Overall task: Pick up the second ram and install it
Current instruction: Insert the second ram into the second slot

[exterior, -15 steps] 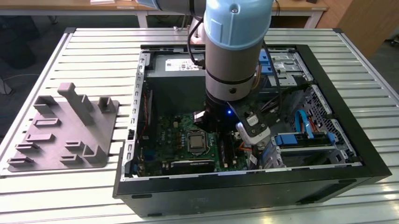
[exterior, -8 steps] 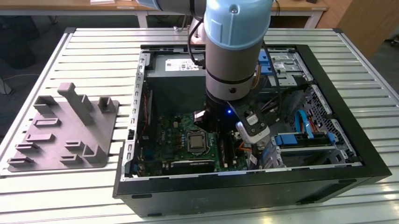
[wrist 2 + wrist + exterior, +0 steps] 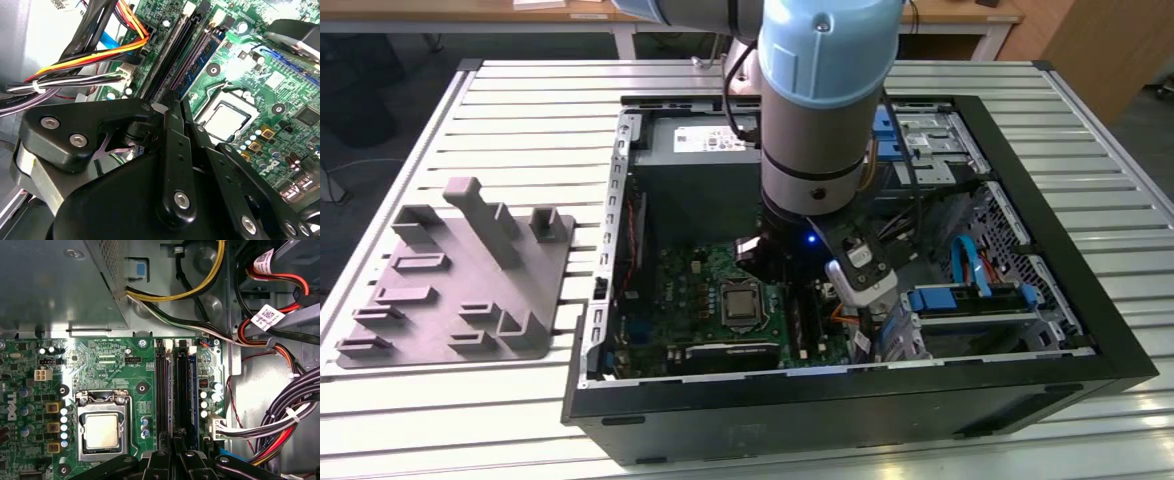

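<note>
My gripper (image 3: 781, 285) reaches down into the open computer case (image 3: 1067, 300), over the memory slots beside the CPU socket (image 3: 743, 305). In the first wrist view the fingers (image 3: 160, 460) stand close together, shut on the second ram (image 3: 173, 390). It shows edge-on as a thin dark strip running along a slot. In the second wrist view the gripper (image 3: 172, 107) has its tips meeting right at the slot line. Another memory stick (image 3: 192, 390) with a blue side sits in the neighbouring slot (image 3: 200, 55).
The CPU socket (image 3: 102, 432) lies beside the slots on the green motherboard (image 3: 120, 365). Cable bundles (image 3: 280, 415) hang on the slots' other side, with a metal box (image 3: 60, 285) beyond. A grey holder (image 3: 460, 280) lies on the table at the exterior view's left.
</note>
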Controlling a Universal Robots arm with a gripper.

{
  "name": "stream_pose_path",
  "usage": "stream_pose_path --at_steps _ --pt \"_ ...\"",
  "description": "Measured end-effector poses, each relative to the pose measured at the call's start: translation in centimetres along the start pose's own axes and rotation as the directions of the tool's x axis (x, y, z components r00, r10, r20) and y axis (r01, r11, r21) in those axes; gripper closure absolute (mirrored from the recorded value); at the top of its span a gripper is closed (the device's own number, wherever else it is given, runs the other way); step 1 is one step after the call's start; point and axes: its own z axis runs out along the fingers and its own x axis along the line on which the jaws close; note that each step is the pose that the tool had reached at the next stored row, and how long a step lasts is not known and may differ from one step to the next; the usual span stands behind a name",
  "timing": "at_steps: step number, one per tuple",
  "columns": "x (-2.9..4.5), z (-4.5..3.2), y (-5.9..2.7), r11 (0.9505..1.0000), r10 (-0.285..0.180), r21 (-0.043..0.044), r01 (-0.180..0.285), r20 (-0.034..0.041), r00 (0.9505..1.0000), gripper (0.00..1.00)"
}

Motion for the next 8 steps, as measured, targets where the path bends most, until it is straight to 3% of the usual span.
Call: stream_pose_path --at_steps 8 --pt "0.02 0.18 0.08 1.0 0.0 0.0021 0.0 0.0001 1.0 0.86"
